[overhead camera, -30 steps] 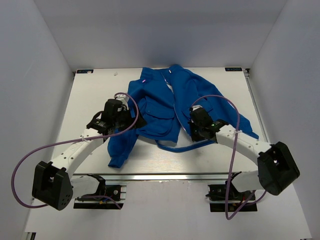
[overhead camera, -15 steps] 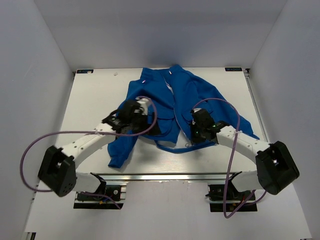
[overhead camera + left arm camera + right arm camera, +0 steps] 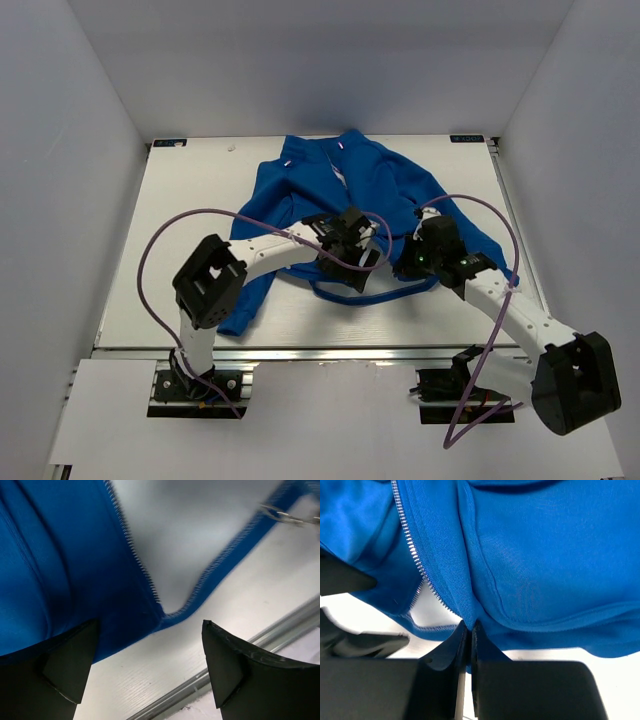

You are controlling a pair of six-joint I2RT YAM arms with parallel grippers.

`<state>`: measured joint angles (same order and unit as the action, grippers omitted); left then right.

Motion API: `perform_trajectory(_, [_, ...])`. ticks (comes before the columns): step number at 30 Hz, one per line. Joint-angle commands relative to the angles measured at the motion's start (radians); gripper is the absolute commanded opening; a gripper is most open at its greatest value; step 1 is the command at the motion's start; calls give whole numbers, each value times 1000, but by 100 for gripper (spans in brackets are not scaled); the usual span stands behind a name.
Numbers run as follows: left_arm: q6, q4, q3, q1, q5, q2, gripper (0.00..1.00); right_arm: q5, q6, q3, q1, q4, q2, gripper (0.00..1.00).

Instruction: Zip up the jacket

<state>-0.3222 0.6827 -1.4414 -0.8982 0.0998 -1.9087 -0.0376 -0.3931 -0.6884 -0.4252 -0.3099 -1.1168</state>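
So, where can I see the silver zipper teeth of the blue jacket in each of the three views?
Top external: the zipper teeth are a short pale line in the upper centre of the jacket.
Left wrist: the teeth form a V, upper middle.
Right wrist: the teeth run diagonally, upper left.
Shared landmark: the white table beneath.

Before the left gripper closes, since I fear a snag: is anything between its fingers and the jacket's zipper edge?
Nothing visible. The left gripper is open over the toothed edge of the jacket, with only table beneath.
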Motion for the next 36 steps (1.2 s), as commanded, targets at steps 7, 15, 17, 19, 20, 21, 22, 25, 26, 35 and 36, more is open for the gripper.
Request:
perform_trajectory(7, [-86,118,-76,-48,-161,-53,88,-67,-4,53,49,57,68,0])
perform_trajectory(15, [-143,97,-80,-51,-200,-46,84,-123,8,64,69,69,71,0])
perform_trajectory(17, [-138,51,-57,-51,-157,-7,87,-122,11,66,71,69,71,0])
perform_trajectory(19, [-137,20,-40,-51,-144,20,90,-123,10,64,71,68,72,0])
perform_trajectory(20, [-137,17,-34,-51,-147,25,90,-125,10,64,72,68,75,0])
perform_trajectory(21, [-144,17,-34,-51,-156,27,91,-124,8,64,72,68,77,0])
perform_trajectory(22, [-149,20,-36,-50,-178,28,92,-123,10,64,74,66,80,0])
perform_trajectory(25, [-173,29,-36,-48,-219,23,92,-119,11,66,75,58,87,0])
perform_trajectory(26, [-181,32,-36,-47,-225,20,92,-116,13,66,75,58,91,0])
perform_trajectory(35, [-207,52,-25,-34,-305,11,88,-111,8,67,78,55,95,0])
perform_trajectory(36, [-207,51,-19,-30,-299,7,87,-111,8,67,78,54,95,0])
